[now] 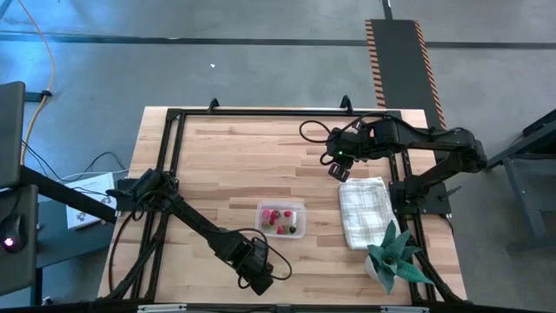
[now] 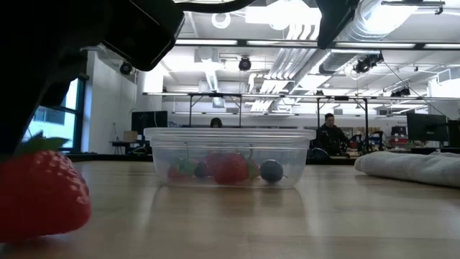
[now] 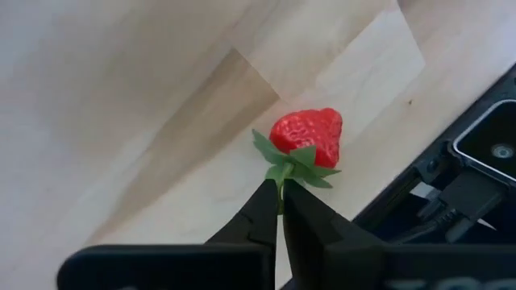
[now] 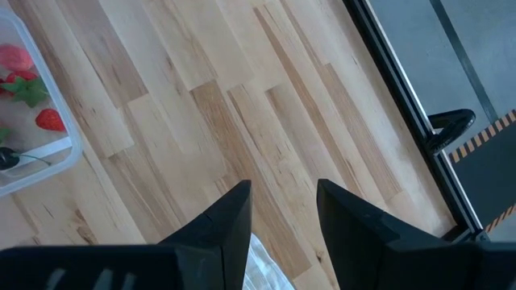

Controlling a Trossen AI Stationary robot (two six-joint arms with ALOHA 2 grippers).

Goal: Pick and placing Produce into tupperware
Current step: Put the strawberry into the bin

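We start with the strawberry (image 3: 309, 138), a small red piece with a pitted skin and a green leafy top. It lies on the desk (image 1: 226, 174) at the near edge, well apart from the tupperware (image 1: 281, 219). The left gripper (image 3: 281, 193) has its jaws pinched together on the thin green stem alone, not on the red body.

We judge that hold to be the weak point. With only the stem between the jaws, the fruit could swing or twist as it comes up, or slip free if the stem bends, and drop back onto the desk or roll towards the black frame just beside it. A swinging fruit could also catch the container's rim and land outside.

The tupperware is a clear rectangular box with rounded corners, near the middle of the desk. It already holds several pieces: red ones with green tops, a pinkish one and a dark round berry (image 2: 271, 170).

The right gripper (image 4: 282, 205) waits above the far right of the desk, near the white cloth (image 1: 362, 211), its jaws parted and empty. A green spiky plant (image 1: 395, 254) stands beyond the cloth.
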